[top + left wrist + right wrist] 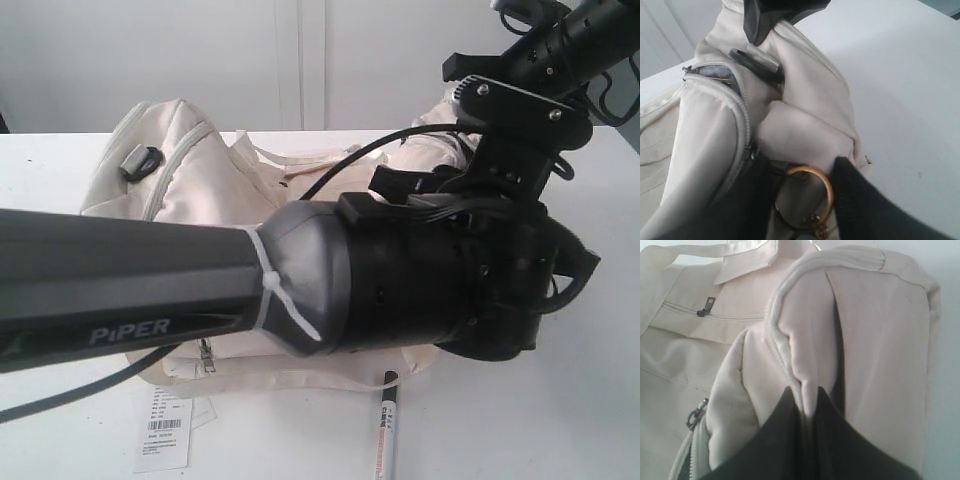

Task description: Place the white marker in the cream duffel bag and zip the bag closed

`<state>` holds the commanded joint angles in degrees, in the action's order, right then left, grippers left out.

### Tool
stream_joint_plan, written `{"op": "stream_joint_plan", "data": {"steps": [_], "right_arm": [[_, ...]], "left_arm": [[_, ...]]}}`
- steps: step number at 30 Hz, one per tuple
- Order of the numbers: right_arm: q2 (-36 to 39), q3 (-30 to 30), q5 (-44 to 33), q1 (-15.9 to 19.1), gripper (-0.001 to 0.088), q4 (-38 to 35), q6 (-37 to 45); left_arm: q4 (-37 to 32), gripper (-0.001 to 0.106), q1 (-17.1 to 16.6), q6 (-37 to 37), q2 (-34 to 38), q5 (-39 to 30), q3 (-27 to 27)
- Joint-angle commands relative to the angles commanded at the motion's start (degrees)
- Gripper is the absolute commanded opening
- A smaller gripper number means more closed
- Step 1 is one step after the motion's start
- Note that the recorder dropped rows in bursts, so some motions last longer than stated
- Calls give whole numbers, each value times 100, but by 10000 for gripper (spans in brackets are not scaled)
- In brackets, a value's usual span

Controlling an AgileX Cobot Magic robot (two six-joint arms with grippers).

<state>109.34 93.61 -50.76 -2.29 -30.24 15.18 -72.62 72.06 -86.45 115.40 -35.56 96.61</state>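
Cream fabric of the cream duffel bag (880, 340) is soft and folds easily; the right gripper (807, 407) is clenched on one fold, while the left gripper (801, 181) flanks the gold ring (805, 169), and whether it grips cannot be told. The white marker (386, 440) lies on the bench (560, 400) just in front of the bag; it looks light, stiff and smooth, likely to roll, and is probably best taken mid-barrel.

Soft, even light is bleaching the white table (600, 320) almost to glare. The left arm (120, 280) is looming slightly blurred in the exterior view. The right gripper (804, 395) is showing as featureless black, while folds of the cream duffel bag (880, 340) are casting mild shadows.
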Motion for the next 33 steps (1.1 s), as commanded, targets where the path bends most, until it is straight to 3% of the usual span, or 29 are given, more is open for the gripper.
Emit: {"op": "stream_joint_plan", "data": {"steps": [2, 3, 12, 23, 33], "right_arm": [[0, 0, 10, 0, 0, 0, 26], [0, 0, 10, 0, 0, 0, 26], [0, 0, 21, 0, 0, 0, 20], [0, 0, -7, 0, 0, 4, 66], [0, 0, -15, 0, 0, 27, 113]], "left_arm": [[19, 18, 0, 38, -61, -12, 0], [31, 4, 0, 124, -83, -12, 0], [360, 3, 0, 471, -540, 43, 0], [2099, 0, 0, 2686, -933, 253, 0], [2435, 0, 0, 3636, -1090, 76, 0]]}}
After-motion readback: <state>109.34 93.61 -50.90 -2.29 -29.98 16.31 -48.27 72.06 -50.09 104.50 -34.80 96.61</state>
